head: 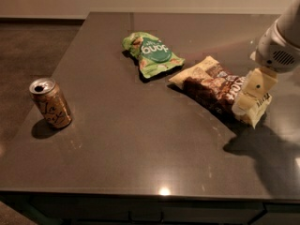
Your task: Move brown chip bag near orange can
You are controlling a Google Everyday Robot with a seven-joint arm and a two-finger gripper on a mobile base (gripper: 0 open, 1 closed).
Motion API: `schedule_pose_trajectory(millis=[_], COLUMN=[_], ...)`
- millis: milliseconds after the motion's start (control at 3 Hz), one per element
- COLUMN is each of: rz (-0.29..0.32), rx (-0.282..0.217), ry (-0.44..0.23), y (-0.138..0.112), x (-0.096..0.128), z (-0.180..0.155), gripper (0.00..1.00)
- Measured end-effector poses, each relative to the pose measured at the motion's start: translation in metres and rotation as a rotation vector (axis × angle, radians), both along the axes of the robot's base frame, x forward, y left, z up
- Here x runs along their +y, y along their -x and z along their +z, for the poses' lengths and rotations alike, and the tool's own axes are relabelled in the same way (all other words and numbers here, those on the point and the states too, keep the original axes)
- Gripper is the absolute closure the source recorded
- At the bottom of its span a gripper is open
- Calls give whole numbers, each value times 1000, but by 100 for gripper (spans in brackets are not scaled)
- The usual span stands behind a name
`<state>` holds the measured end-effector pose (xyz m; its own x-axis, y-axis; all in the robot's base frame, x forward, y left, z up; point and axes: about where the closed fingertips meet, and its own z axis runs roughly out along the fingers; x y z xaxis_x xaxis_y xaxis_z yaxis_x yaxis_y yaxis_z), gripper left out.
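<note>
The brown chip bag (213,86) lies flat on the dark table (140,139), right of the middle, with its long axis running from upper left to lower right. The orange can (50,103) stands upright near the table's left edge, far from the bag. My gripper (249,97) hangs at the right side of the view, right over the bag's lower right end and covering part of it. The arm's white wrist (279,50) is above it.
A smaller green snack bag (152,54) lies just up and left of the brown bag, almost touching its corner. The table's front edge (140,191) runs along the bottom. The floor lies beyond the left edge.
</note>
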<state>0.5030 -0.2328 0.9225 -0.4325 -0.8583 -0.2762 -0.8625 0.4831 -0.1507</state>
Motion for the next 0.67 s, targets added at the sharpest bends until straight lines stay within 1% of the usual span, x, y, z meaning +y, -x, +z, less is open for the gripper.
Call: schedule_pose_trajectory(millis=[333, 667], rz=[-75, -100], rx=[5, 12], ry=[41, 76], y=[-17, -23], x=[-3, -5], z=[-23, -33], gripper=[0, 0])
